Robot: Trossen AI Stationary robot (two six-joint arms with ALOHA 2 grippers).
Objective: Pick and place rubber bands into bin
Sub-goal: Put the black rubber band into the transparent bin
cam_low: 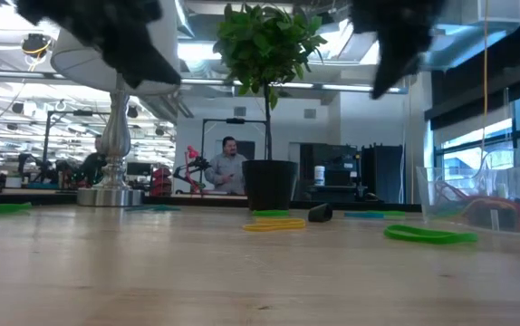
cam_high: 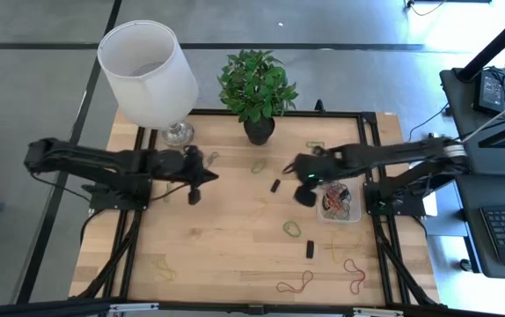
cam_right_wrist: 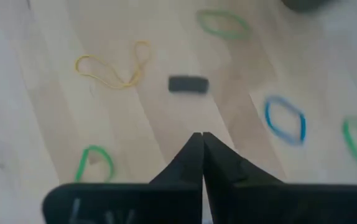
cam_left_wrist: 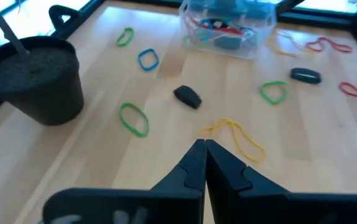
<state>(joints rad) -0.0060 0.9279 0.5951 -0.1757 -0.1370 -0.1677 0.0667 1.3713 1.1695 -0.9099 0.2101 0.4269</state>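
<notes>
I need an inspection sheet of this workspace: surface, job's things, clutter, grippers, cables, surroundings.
Surface: wooden table, black frame.
Job's things: rubber bands scattered; clear bin near the right arm, some bands inside.
Clutter: lamp, potted plant, small black blocks.
Grippers: left gripper shut, empty, above the table; right gripper shut, empty, beside the bin.
Cables: nothing seen on the table.
Surroundings: a person seated far behind.

Pale wood table (cam_high: pixel 235 238), black-framed. White lampshade (cam_high: pixel 147 62) at upper left, green plant (cam_high: pixel 254 84) in a black pot (cam_left_wrist: pixel 35 81). Rubber bands (cam_left_wrist: pixel 134 118) show green, yellow, blue and red; the clear bin (cam_left_wrist: pixel 228 28) holds mixed colours. Small black blocks (cam_left_wrist: pixel 188 96) lie mid-frame.
</notes>
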